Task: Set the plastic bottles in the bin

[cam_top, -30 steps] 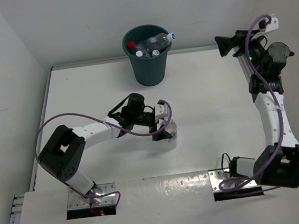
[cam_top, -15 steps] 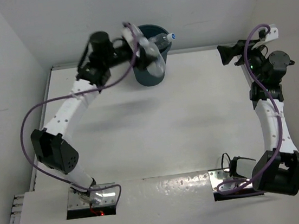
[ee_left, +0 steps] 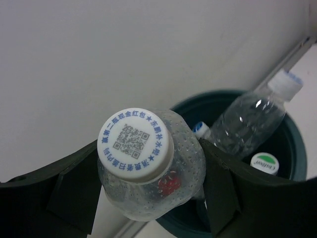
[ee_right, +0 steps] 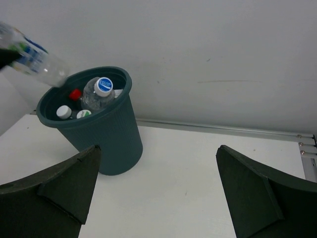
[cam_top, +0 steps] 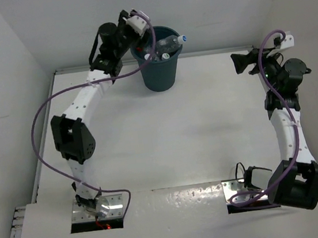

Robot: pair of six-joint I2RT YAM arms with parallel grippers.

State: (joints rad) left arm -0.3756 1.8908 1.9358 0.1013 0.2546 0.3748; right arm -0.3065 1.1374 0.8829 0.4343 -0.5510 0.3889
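- Left wrist view: left end effector (ee_left: 151, 178) clenched around a clear, dimpled plastic bottle (ee_left: 163, 173), round white cap (ee_left: 134, 144) ringed in blue print, tilted above the bin (ee_right: 114, 144).
- Bin is ribbed, tapered teal plastic at the far edge of the surface (cam_top: 205, 119), holding more clear bottles (ee_right: 99, 91).
- Right end effector (ee_right: 157, 163) spread wide, empty.

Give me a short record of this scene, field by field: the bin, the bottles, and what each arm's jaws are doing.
bin: dark teal round plastic bucket, upright at the table's far edge
inside it: several clear bottles, among them a red cap and a blue-and-white cap
left jaws: closed on a clear plastic bottle with white printed cap, held above the bucket's rim
right jaws: open, empty, off to the bucket's right
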